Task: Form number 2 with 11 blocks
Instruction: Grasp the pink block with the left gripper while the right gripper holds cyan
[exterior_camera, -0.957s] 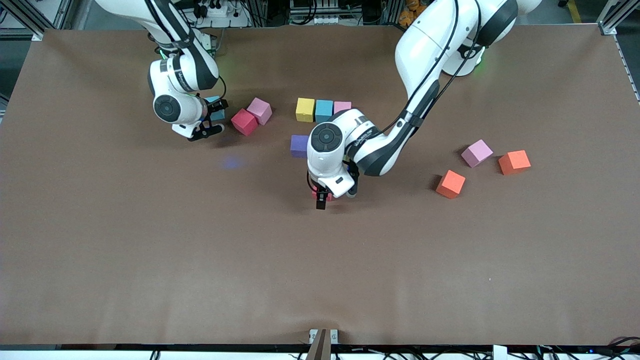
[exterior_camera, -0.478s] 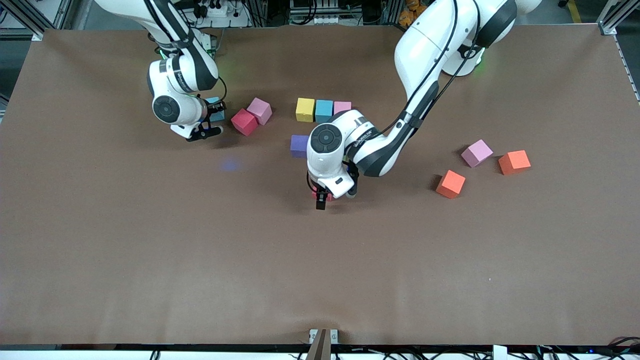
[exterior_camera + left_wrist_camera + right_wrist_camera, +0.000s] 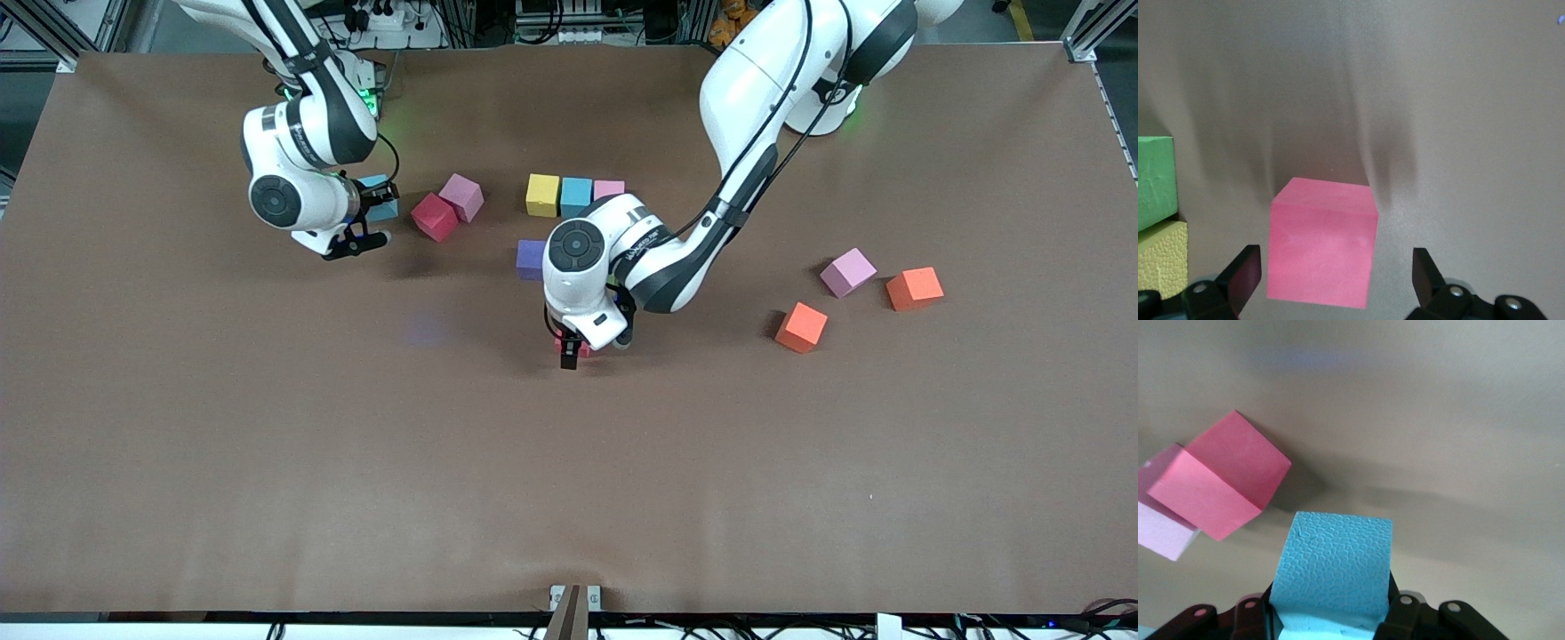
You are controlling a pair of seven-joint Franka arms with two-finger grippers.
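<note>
A row of yellow [image 3: 542,195], sky blue [image 3: 576,196] and pink [image 3: 609,188] blocks lies mid-table, with a purple block [image 3: 532,259] nearer the camera. My left gripper [image 3: 573,348] is low there, open astride a pink block [image 3: 1321,250] on the table, fingers [image 3: 1245,277] apart from its sides. Green [image 3: 1155,180] and yellow [image 3: 1161,260] blocks lie beside it. My right gripper [image 3: 373,213] is shut on a sky blue block [image 3: 1331,570], beside a red block [image 3: 434,216] and a pink block [image 3: 461,196]. The left arm hides part of the number 2.
Toward the left arm's end of the table lie a lilac-pink block [image 3: 847,271] and two orange blocks [image 3: 914,288] [image 3: 801,326]. Bare brown table [image 3: 569,489] fills the half nearer the camera.
My right gripper has shut on the sky blue block and the right arm has risen and shifted toward its own end of the table. The left gripper has barely moved.
</note>
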